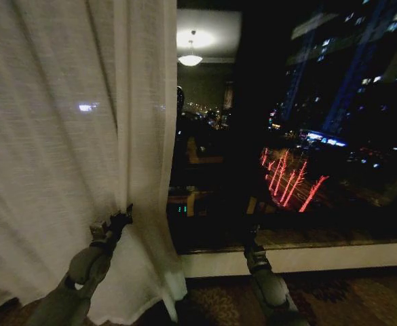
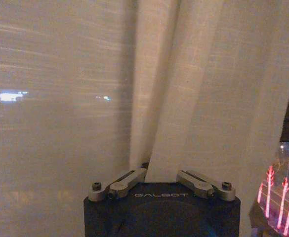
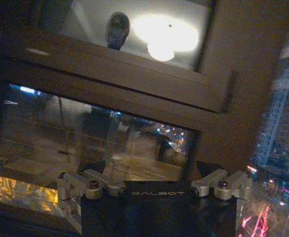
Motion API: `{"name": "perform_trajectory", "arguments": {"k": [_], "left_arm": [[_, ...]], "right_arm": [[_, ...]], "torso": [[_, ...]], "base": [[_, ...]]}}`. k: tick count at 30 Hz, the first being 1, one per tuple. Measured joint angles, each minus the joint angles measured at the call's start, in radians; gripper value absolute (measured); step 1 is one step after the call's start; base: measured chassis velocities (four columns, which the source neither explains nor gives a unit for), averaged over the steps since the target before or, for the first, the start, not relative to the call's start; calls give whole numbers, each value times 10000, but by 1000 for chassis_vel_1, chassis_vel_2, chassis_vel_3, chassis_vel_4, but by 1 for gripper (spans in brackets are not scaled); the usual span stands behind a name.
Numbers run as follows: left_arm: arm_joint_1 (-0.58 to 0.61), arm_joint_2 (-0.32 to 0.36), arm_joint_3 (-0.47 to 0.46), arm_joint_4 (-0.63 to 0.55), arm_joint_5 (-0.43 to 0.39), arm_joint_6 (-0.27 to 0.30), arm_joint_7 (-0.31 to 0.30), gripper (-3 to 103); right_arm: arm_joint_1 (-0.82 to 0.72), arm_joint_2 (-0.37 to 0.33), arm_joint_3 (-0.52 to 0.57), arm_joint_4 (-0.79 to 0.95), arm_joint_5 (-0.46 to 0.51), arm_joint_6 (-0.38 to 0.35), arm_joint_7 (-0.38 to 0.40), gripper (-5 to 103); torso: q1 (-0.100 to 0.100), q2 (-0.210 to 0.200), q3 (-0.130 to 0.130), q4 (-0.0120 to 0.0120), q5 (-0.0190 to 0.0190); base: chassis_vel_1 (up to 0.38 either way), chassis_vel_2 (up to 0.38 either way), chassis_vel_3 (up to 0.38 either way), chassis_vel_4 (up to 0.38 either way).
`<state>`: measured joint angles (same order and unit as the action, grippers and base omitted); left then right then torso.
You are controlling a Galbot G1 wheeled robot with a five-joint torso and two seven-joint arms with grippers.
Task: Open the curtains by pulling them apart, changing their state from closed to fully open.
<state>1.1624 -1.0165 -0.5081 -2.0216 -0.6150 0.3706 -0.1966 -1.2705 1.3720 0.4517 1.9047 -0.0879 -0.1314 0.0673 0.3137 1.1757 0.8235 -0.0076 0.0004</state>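
One sheer cream-white curtain (image 1: 62,136) hangs bunched at the left of the head view, covering that part of the window. My left gripper (image 1: 122,219) is at its inner edge, low down, shut on a vertical fold. In the left wrist view that fold of the curtain (image 2: 193,98) runs down between the jaws of the left gripper (image 2: 161,173). My right gripper (image 1: 251,239) is held low in front of the bare glass, above the sill, open and holding nothing. The right gripper (image 3: 158,183) faces a dark window frame.
The bare window glass (image 1: 307,122) shows a night city with red lights and the reflection of a ceiling lamp (image 1: 190,60). A pale window sill (image 1: 307,258) runs below it, with patterned carpet (image 1: 347,299) at the bottom.
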Motion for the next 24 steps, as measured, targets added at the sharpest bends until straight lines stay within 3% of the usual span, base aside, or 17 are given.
{"name": "perform_trajectory", "arguments": {"k": [24], "left_arm": [[868,-127,-605,-576,17,-46,56,0]], "right_arm": [[-16,40,-231,8,13,75,-13,100]], "torso": [[0,0,0,-1,-3]], "base": [[356,352,-361,-353]]}}
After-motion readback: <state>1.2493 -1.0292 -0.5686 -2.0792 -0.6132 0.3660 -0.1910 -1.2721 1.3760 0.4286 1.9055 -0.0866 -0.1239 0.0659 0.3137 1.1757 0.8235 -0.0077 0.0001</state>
